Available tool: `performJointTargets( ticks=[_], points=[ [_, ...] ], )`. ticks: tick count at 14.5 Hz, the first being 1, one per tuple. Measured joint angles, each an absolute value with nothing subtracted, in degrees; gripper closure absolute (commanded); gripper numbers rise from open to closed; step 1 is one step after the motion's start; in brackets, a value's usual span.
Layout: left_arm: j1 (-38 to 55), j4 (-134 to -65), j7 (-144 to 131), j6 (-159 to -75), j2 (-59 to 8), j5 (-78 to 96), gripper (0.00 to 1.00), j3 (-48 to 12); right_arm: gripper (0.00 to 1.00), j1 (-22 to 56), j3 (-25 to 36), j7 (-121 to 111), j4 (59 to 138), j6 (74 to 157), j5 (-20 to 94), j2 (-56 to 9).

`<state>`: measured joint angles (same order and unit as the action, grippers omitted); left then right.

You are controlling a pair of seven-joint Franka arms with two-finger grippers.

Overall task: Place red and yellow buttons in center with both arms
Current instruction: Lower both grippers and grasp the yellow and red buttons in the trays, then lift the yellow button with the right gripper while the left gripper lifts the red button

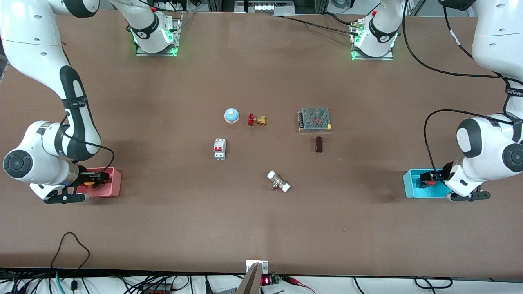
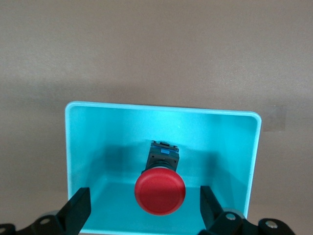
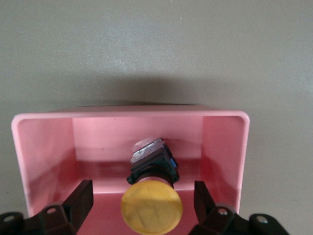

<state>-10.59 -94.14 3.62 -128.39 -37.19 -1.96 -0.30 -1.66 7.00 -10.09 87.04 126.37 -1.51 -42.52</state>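
The left tool (image 2: 142,208) hangs over the light-blue tray (image 2: 73,147), fingers spread on either side of the red button (image 2: 160,192) lying inside. The right tool (image 3: 142,205) hangs over the pink tray (image 3: 29,147), fingers spread around the yellow button (image 3: 151,211), neither touching it.

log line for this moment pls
left hand open around red button in blue tray | right hand open around yellow button in pink tray
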Motion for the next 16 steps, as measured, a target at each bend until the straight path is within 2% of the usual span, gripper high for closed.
performJointTargets(
  ticks=[5,9,12,16],
  points=[
    [-10.46,-94.28,3.67,-128.39,-37.47,-1.97,0.49,-0.46,0.3,-1.67,7.0,-10.06,86.48,126.46,-1.51,-42.54],
    [-10.38,-94.06,3.65,-128.39,-37.3,-1.97,0.69,-0.88,0.44,-1.78,7.01,-10.06,86.44,126.46,-1.51,-42.58],
    [-10.18,-93.33,3.64,-128.38,-36.54,-1.97,0.73,-1.07,0.56,-1.83,7.02,-10.06,86.44,126.46,-1.51,-42.58],
    [-9.4,-92.87,3.62,-127.75,-32.68,-1.97,0.73,-1.26,0.61,-1.88,7.03,-10.13,86.31,126.44,-1.51,-42.59]
  ],
)
